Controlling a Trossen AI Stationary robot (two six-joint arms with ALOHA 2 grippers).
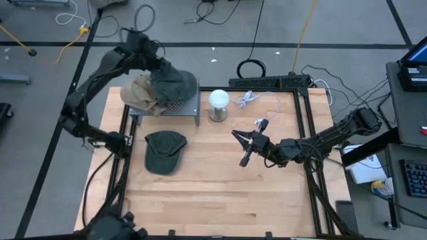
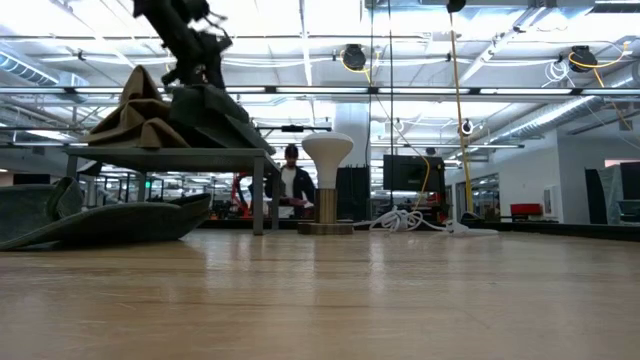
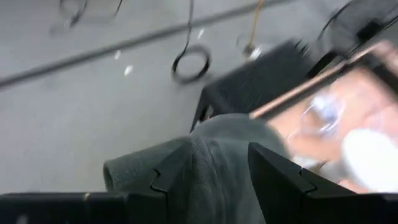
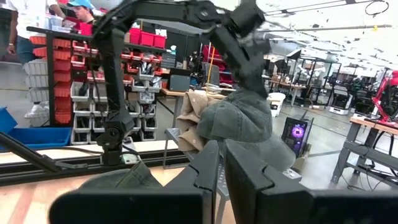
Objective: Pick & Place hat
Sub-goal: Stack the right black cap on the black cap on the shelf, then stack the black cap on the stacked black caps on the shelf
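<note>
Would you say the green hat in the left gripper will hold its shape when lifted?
Probably not: the green hat sags in folds around the left gripper, so it looks floppy. It seems light, and the cloth should grip rather than slip.

Shows the left hand [image 4: 249,81] clamped on a grey-green hat [image 4: 239,124] above the tan hat [image 4: 193,109] on the rack.

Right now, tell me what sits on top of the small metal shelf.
On the shelf lie a tan hat and a dark green hat, which the left pincer grips. The hats cover most of the shelf top, so anything beneath them is hidden.
</note>
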